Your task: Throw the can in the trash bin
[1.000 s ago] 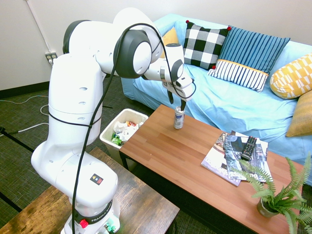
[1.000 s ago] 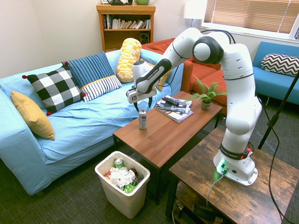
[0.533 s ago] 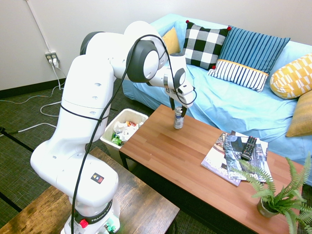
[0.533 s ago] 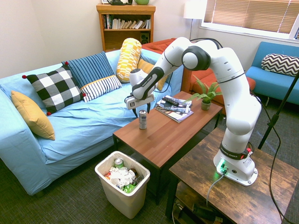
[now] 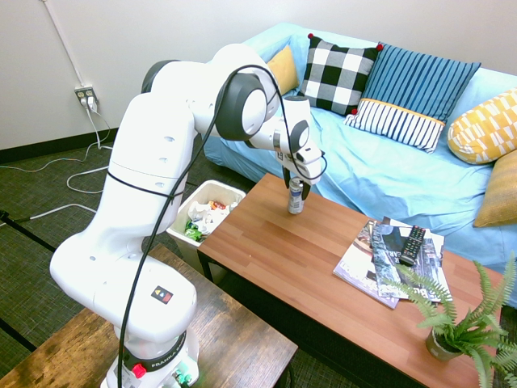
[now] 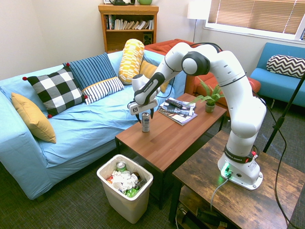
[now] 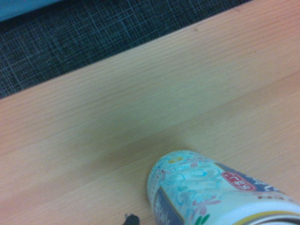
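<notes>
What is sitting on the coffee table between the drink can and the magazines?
Nothing: between the can and the magazines is only bare wooden tabletop, as the first exterior view shows.

Gripper (image 6: 146, 119) now lower around can (image 6: 146, 122)

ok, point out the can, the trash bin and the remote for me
can (image 6: 146, 123): second exterior view, middle of its upright side
trash bin (image 6: 125, 204): second exterior view, outer front wall
remote (image 5: 412, 246): first exterior view, middle of its button face
</notes>
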`<act>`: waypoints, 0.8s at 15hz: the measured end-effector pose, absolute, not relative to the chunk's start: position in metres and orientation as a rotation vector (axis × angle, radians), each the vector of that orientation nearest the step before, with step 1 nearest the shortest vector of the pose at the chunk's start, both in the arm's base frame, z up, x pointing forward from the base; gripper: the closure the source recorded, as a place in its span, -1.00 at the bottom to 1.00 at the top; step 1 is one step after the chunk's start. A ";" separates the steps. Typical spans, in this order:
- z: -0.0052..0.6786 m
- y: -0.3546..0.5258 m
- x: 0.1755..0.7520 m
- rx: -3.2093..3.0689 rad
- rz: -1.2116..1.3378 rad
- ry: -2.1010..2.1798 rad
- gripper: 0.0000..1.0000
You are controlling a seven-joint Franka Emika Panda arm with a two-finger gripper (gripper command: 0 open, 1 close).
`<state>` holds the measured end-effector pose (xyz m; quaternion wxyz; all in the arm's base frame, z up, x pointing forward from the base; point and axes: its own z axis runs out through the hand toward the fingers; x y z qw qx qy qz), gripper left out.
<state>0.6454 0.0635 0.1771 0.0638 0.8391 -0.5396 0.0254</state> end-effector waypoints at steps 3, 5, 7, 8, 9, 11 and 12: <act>0.177 0.064 0.645 2.534 0.077 -1.631 1.00; 0.178 0.061 0.647 2.531 0.081 -1.635 1.00; 0.180 0.061 0.648 2.533 0.086 -1.638 1.00; 0.181 0.061 0.648 2.533 0.087 -1.638 1.00; 0.181 0.061 0.648 2.534 0.087 -1.638 1.00; 0.185 0.061 0.649 2.540 0.093 -1.637 1.00; 0.190 0.064 0.650 2.547 0.100 -1.634 1.00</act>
